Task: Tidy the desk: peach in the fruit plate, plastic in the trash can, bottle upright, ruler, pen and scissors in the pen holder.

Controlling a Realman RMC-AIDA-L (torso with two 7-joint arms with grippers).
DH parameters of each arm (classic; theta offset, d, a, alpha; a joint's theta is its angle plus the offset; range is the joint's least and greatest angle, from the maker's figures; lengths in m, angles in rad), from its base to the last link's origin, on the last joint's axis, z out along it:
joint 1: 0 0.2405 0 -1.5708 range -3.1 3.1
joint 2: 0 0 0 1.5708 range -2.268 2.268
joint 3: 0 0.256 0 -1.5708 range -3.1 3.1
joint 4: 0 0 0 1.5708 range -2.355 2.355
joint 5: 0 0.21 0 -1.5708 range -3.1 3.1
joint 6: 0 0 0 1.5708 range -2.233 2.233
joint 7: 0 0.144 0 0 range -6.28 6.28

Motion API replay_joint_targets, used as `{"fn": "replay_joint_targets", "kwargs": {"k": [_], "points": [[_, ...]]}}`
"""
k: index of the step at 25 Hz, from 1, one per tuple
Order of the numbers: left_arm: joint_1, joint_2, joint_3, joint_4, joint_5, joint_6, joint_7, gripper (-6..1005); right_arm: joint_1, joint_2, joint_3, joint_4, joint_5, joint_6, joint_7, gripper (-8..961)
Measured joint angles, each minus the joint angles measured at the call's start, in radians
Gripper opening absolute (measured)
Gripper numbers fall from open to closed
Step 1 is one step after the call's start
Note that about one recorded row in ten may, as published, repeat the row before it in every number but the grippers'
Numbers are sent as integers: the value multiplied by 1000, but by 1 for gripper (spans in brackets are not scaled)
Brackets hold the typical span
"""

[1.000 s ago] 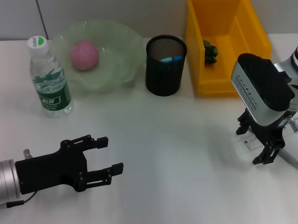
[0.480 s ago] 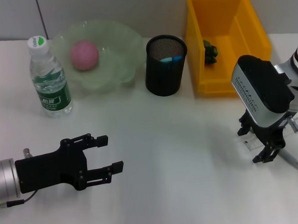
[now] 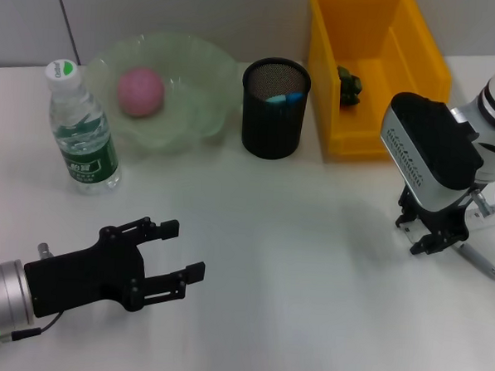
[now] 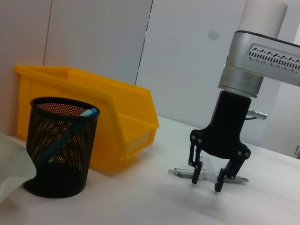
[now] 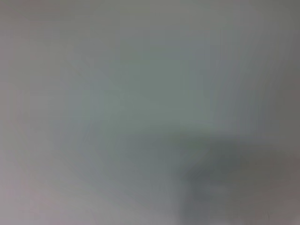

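My right gripper (image 3: 431,238) stands on the table with its fingers partly closed, holding nothing. The pen (image 3: 478,261) lies right beside them. My left gripper (image 3: 176,256) hovers open, far from the pen holder (image 3: 274,109).

We see the right gripper (image 3: 435,238) shift slightly toward the yellow bin (image 3: 378,72) over the last second, its fingers narrowing above the pen (image 3: 476,259) and clear ruler (image 3: 488,216).
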Motion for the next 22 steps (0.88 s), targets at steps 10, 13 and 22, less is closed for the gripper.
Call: {"fn": "replay_joint_targets", "kwargs": {"k": [10,13,22], "points": [[-3,0,1,0,-2,4,0,799,15,-4,175,-227,129,-255,54,384],[-5,0,1,0,-2,5,0,800,17,-12,254,-312,217,-311,104,383],[-17,-5,4,-1,-8,9,11,799,-54,-14,416,-410,647,-153,311,384]]}}
